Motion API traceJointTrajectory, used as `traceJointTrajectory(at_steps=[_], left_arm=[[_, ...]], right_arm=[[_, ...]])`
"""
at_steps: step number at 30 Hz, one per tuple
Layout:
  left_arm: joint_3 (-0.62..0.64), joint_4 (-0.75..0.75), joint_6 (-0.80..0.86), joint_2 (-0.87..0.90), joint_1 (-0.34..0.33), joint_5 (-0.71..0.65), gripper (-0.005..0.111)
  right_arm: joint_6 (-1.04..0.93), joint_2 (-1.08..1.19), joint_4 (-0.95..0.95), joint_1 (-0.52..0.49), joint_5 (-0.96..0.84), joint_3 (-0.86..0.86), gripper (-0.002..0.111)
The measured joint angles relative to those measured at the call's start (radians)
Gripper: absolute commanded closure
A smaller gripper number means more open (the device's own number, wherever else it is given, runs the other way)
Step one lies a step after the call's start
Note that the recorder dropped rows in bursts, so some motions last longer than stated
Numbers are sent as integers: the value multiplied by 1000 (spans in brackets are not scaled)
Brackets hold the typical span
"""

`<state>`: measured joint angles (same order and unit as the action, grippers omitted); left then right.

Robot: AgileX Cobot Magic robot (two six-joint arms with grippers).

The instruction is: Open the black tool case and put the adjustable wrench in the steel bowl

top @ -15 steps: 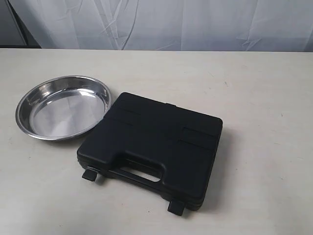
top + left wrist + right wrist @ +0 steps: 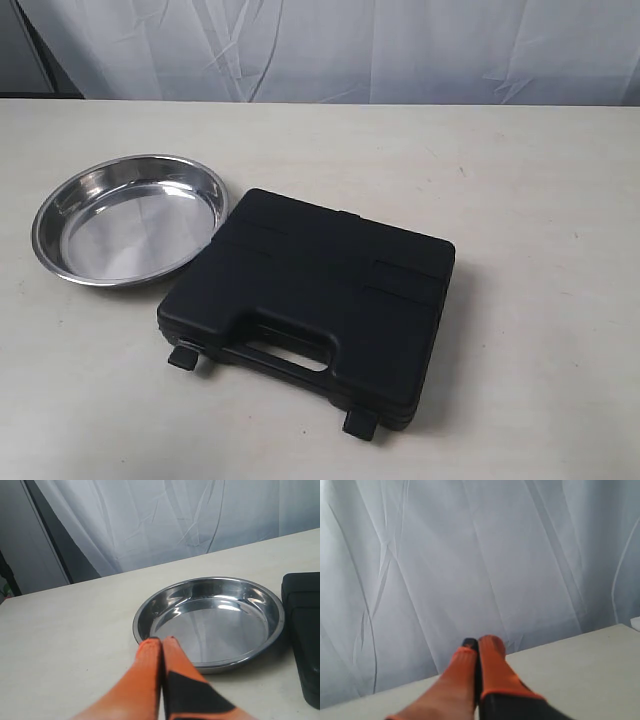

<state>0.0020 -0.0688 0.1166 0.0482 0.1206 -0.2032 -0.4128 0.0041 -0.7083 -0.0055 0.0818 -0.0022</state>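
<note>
The black tool case (image 2: 310, 305) lies closed on the table, its handle slot and two latches at the near edge. One corner of the case (image 2: 303, 630) shows in the left wrist view. The steel bowl (image 2: 130, 218) sits empty just left of it, also seen as the steel bowl (image 2: 210, 622) from the left wrist. The adjustable wrench is hidden. My left gripper (image 2: 161, 640) is shut, its orange fingertips near the bowl's rim and holding nothing. My right gripper (image 2: 477, 642) is shut and faces the white curtain. Neither gripper shows in the exterior view.
A white curtain (image 2: 330, 45) hangs behind the table's far edge. Bare tabletop (image 2: 540, 200) spreads right of the case. A dark upright strip (image 2: 50, 540) stands beside the curtain in the left wrist view.
</note>
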Motion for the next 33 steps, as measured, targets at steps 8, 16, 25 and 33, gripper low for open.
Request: traceJointTrajectory(at_steps=[8,16,25,33], left_arm=[[0,0,0,0,0,0,106],[0,0,0,0,0,0,106],[0,0,0,0,0,0,106],[0,0,0,0,0,0,106]], right_arm=[[468,0,-314,0,112,0,109],[584,0,-351,0,164,-23,109],[551,149,44,0,319,-304,109],[309,997,407,54,-587,-1026,109]])
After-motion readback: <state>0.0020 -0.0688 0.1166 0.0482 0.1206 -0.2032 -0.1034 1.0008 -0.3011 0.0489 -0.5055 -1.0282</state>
